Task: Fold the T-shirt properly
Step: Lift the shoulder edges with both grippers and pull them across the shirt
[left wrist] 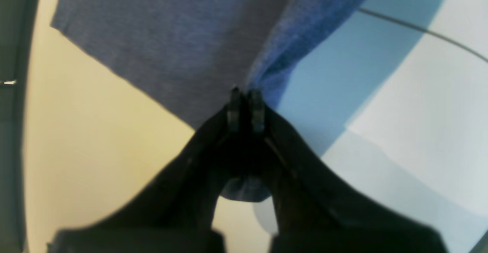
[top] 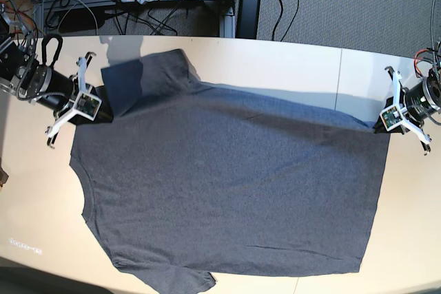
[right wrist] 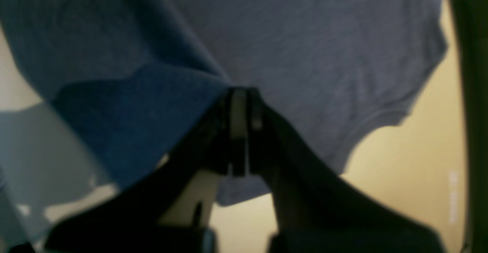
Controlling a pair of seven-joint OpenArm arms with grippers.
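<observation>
Black left pincer (left wrist: 246, 110), pressed together, pinches the dark heather-grey cotton T-shirt (left wrist: 171, 43), cloth fanning toward twelve o'clock. Right pincer (right wrist: 240, 123) likewise clamps it. Overhead, the shirt spreads across the pale worktop (top: 275, 60), long axis three-to-nine, between both pincers.

- We see the T-shirt (top: 234, 191), dark heather-grey and plain on its upward side, spread wide and mostly flat across the light table
- Its far edge is lifted at both ends, with one short sleeve bunched at the far left corner in the base view
- Its other sleeve lies at the near edge
</observation>
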